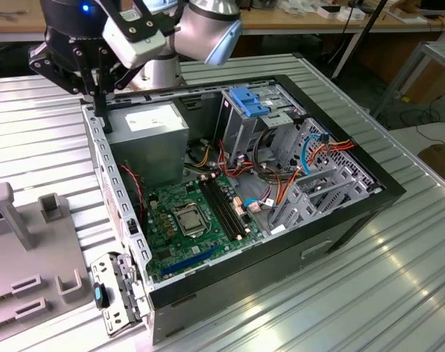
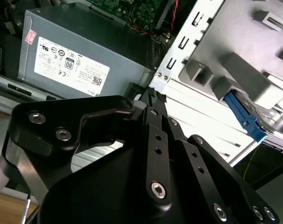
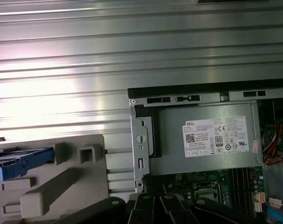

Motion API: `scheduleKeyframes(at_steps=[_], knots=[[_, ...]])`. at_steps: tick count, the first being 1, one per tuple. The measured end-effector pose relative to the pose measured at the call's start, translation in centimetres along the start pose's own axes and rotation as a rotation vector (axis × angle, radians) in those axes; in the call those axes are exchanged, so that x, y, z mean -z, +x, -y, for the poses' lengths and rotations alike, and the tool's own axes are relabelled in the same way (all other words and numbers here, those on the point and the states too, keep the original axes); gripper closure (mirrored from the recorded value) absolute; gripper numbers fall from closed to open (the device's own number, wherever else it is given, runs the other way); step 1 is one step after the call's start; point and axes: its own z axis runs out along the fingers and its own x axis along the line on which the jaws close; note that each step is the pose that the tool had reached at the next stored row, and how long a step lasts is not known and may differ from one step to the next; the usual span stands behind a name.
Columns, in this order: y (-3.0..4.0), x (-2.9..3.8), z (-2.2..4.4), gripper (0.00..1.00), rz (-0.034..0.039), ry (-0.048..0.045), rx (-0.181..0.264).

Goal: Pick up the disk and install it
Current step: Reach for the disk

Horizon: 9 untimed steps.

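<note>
Black metal hand (image 2: 153,96) is hovering closed, empty, over rim of open black computer case (image 1: 295,253) | blue-framed dark grey disk (image 3: 27,162) is lying apart in grey plastic holder (image 3: 62,186) beside case, long axis pointing caseward.

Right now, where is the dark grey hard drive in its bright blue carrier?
In the first wrist view, the disk lies in the grey holder beside the open computer case.

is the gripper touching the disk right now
Apart. In the second wrist view the gripper hangs by the computer case corner, while the disk sits in the grey fixture, with bare table between them.
</note>
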Motion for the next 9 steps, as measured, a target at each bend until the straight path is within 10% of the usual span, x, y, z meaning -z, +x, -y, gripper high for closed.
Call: scheduleKeyframes(at_steps=[9], knots=[[2.41,0.06,0.09,0.89,0.0000,0.0000,0.000]])
